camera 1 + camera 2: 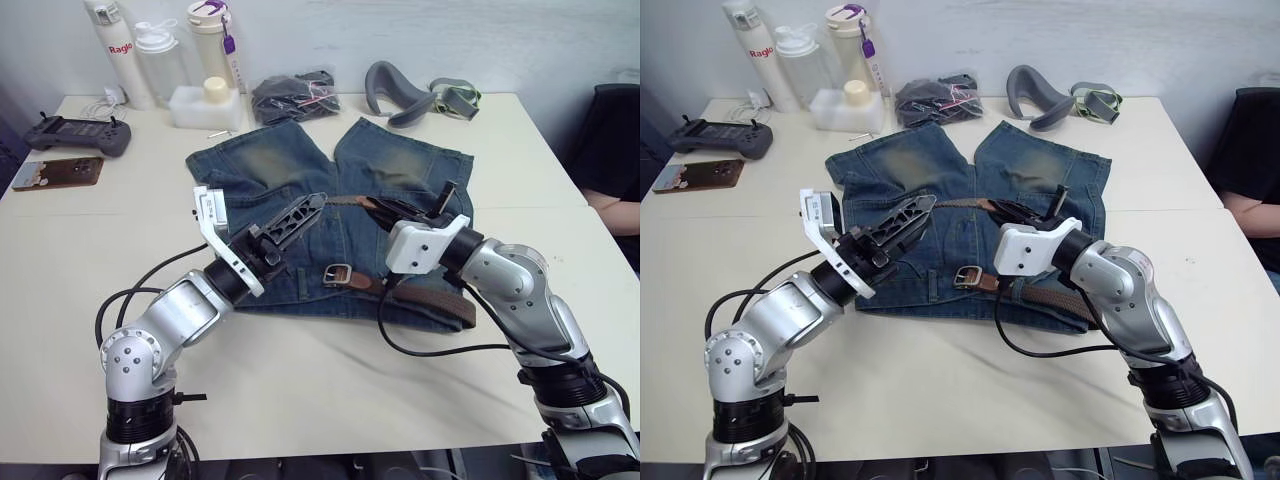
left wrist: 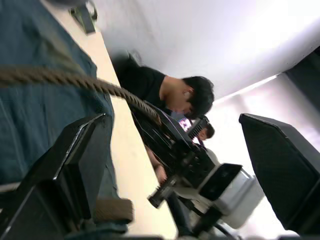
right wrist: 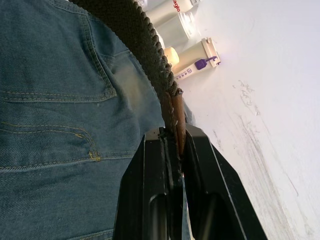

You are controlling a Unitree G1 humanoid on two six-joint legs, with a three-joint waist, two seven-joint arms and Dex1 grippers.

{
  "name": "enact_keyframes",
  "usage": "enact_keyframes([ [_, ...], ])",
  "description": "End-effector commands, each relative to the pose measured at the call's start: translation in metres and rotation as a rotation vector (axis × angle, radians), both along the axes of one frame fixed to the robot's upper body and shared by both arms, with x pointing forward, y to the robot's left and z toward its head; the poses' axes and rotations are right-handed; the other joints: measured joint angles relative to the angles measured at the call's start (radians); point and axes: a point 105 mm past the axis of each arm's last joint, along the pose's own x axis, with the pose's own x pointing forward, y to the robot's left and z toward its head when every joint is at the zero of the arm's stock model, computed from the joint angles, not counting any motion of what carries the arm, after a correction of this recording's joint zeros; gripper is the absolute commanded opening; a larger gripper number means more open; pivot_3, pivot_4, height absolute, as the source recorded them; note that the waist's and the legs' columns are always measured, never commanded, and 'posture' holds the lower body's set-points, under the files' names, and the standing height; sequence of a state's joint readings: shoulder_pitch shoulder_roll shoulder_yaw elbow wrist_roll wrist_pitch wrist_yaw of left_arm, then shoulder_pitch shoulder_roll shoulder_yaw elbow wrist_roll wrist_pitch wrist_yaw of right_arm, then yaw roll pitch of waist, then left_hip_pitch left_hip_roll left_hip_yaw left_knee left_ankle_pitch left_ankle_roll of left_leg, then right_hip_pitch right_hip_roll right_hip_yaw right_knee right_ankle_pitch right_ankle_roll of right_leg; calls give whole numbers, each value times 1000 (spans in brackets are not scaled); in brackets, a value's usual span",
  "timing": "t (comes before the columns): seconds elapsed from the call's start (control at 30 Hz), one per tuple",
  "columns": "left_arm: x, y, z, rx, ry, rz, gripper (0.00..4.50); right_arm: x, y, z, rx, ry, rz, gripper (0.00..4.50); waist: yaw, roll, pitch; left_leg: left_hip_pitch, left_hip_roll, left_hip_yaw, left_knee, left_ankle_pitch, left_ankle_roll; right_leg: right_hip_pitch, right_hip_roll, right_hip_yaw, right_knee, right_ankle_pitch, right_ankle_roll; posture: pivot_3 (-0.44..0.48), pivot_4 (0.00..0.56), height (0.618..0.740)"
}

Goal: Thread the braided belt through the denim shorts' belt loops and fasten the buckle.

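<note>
While the right gripper [image 3: 172,150] is closed on the tan leather tip of the belt [image 1: 440,300], the left gripper [image 1: 300,215] stands wide, with nothing between its fingers, just beside the raised strap over the shorts [image 1: 270,180].

The shorts lie flat on the counter [image 1: 100,240], legs pointing away from the robot and the waistband on the near side. The belt runs along this waistband: the silver buckle [image 1: 337,274] rests near the middle of the shorts, and the brown woven part goes toward the right hip, then rises above the denim to the right gripper. I cannot tell how many loops it passes already, and no loop is clear enough to point at.

In my judgement the belt is light and limp. The woven part sags and twists easily, so it will not push through a loop by itself. The leather tip is flatter and stiffer, and this is the good place to hold it, near the end, so the tip leads. The braid gives good friction and should not slip. The denim is soft and wrinkles, so the open gripper probably must press the waistband near the loop.
</note>
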State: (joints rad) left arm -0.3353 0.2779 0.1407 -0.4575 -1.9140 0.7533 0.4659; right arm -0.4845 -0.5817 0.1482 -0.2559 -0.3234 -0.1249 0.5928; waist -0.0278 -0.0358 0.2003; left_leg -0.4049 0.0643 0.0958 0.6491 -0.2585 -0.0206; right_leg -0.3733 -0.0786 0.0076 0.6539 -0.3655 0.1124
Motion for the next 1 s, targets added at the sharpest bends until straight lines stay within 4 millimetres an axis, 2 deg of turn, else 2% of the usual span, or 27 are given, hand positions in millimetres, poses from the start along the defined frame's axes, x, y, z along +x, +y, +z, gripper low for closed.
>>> enact_keyframes([
  [0.03,0,-5,4,-81,65,1,4440,-9,4,14,2,-61,30,0,1,0,0,0,-1,0,1,0,0,0,0,0,0,0,0,0,150,740],
  [0.23,23,-2,6,-172,191,78,4440,-14,10,15,-39,-92,53,0,6,0,0,0,-3,-1,3,0,1,3,1,0,-1,0,0,0,150,740],
  [0.4,27,-6,4,-189,237,78,4440,-19,15,17,-66,-121,73,0,2,0,0,0,-7,-1,2,0,1,4,1,0,-3,0,0,0,150,740],
  [0.53,29,2,-9,-180,263,88,4440,-20,16,18,-81,-135,77,0,2,0,0,0,-6,-1,2,1,0,3,2,-1,-3,0,0,0,150,740],
  [0.57,31,5,-13,-185,274,95,3827,-21,16,18,-82,-139,78,0,2,0,0,0,-6,-2,2,1,0,3,2,-1,-3,0,0,0,150,740],
  [0.6,31,8,-16,-188,280,99,3669,-21,16,19,-83,-142,79,0,2,0,0,1,-6,-2,2,1,0,3,2,-1,-2,0,0,0,150,740],
  [0.87,45,25,-26,-195,305,103,32,-22,16,20,-87,-152,85,0,8,0,0,1,-8,-3,2,1,0,5,2,-1,-3,0,0,0,150,740],
  [1.0,51,28,-26,-199,305,83,9,-22,16,21,-82,-152,88,0,15,0,0,1,-8,-3,2,1,1,5,2,-2,-3,0,0,0,150,740],
])
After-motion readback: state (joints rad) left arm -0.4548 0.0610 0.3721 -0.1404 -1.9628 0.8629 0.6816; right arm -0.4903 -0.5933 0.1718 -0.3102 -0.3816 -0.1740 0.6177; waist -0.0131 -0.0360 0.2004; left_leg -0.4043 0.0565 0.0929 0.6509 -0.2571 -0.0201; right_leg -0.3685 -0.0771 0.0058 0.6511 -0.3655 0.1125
